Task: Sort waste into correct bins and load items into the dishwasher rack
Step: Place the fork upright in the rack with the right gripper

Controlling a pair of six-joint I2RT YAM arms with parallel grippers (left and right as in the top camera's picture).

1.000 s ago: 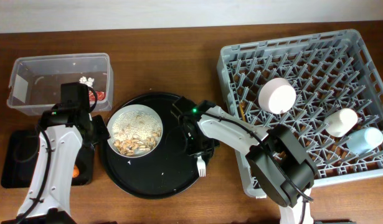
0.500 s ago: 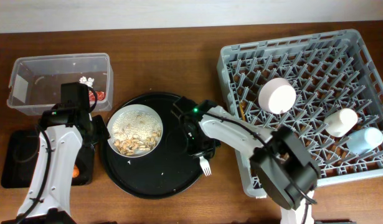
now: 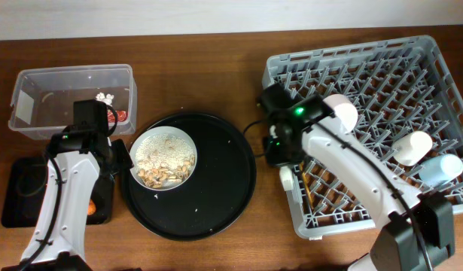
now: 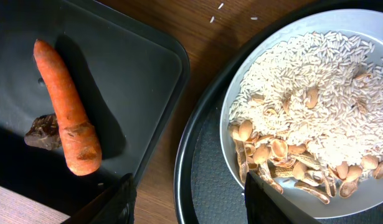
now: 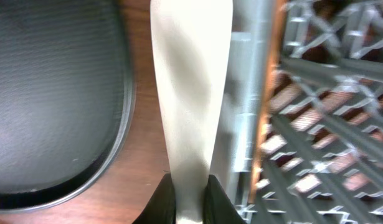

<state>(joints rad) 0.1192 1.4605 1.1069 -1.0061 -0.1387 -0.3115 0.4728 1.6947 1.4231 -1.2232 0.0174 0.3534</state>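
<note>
At the right of the table, the grey dishwasher rack (image 3: 423, 47) was the biggest thing, with a cream cup (image 3: 412, 147) and a small blue cup (image 3: 442, 169) lying among its pegs. Next in size, the round black tray (image 3: 216, 211) sat left of it, carrying the pale plate (image 4: 365, 22) heaped with rice and shells. Further left lay the shallow black tray (image 4: 135, 81) with the carrot piece (image 4: 66, 106) in it.

The right gripper (image 5: 191, 200) was clamped on the handle of the white fork (image 5: 191, 93). In the wrist view the fork ran straight away from the fingers, its long axis parallel to the rack's left wall. It hung over the strip of table between tray and rack, overlapping that wall. The pegs therefore lay sideways from the fork, not ahead of it. By my judgement the load turned on carrying it across that wall. Only the right arm was near enough.

The left gripper (image 4: 191, 202) stood spread and empty, above the gap between the shallow tray and the plate.
</note>
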